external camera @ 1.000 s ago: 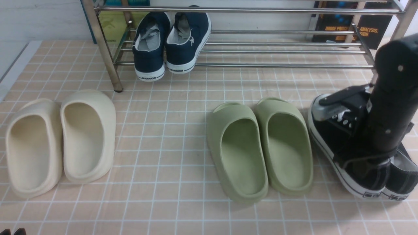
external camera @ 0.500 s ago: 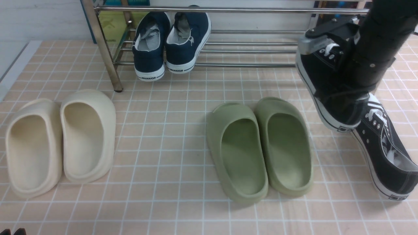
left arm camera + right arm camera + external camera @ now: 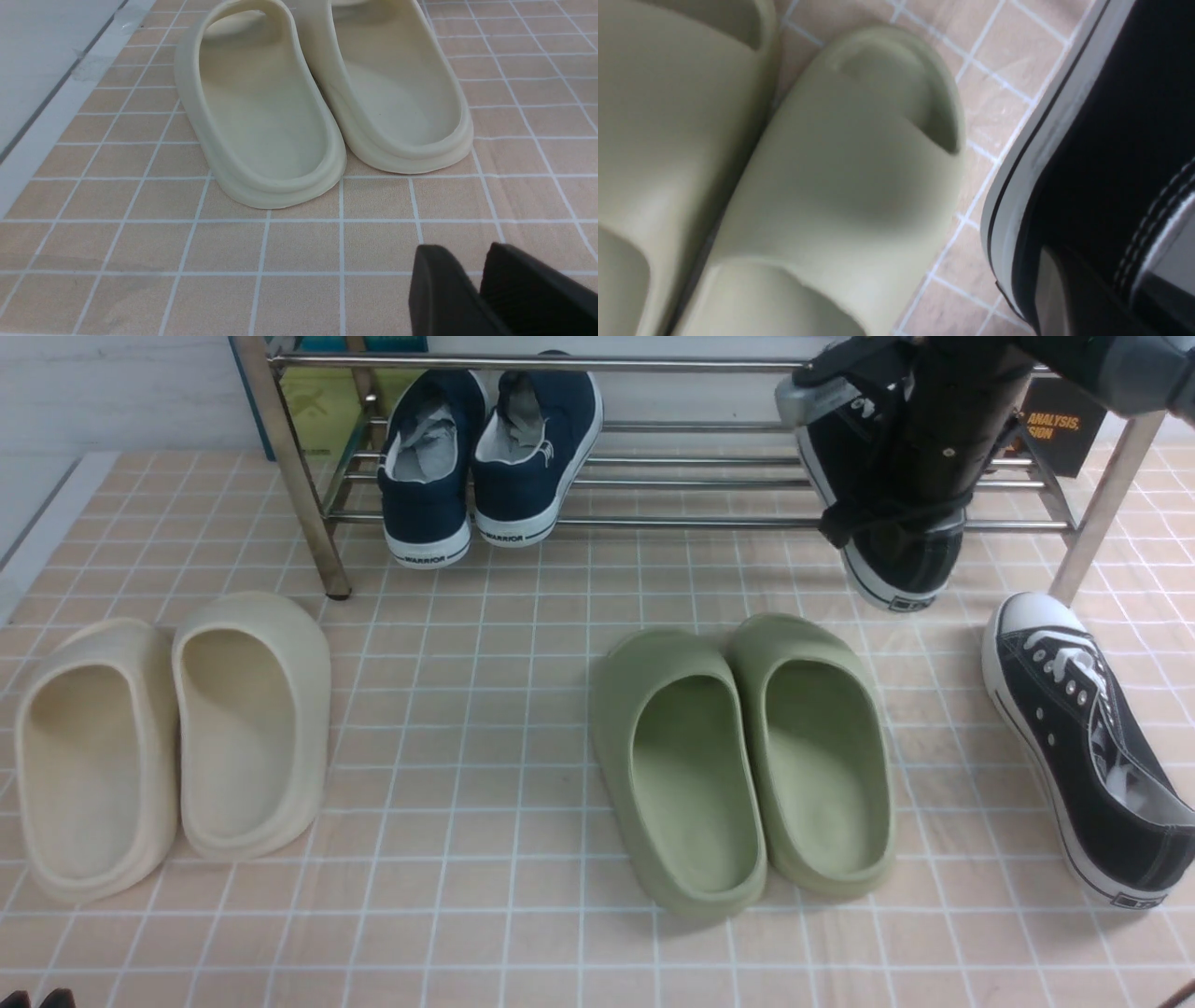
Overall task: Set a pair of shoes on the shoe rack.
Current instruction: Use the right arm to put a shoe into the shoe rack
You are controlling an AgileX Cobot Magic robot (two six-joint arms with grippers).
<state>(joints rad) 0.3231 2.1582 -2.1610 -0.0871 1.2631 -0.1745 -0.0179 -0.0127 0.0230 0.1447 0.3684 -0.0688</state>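
Note:
My right gripper [image 3: 868, 392] is shut on one black canvas sneaker [image 3: 906, 569] and holds it in the air, heel down, in front of the right part of the chrome shoe rack [image 3: 709, 364]. In the right wrist view the gripper [image 3: 1115, 298] clamps the sneaker's side wall [image 3: 1111, 140], one finger outside and one inside. The other black sneaker [image 3: 1083, 747] lies on the tiled floor at the far right, its white toe cap towards the rack's right leg. My left gripper [image 3: 481, 280] is shut and empty, low at the near left [image 3: 37, 999].
Navy WARRIOR sneakers [image 3: 485, 457] sit on the rack's lower shelf at the left. Green slides [image 3: 738, 756] lie mid-floor, just below the held sneaker [image 3: 808, 186]. Cream slides [image 3: 168, 737] lie at the left, ahead of my left gripper [image 3: 327, 102]. A book [image 3: 1064, 429] stands behind the rack.
My right arm has lifted the sneaker off the floor beside its mate and carried it up, forward and left to the rack's front. The left arm has not moved.

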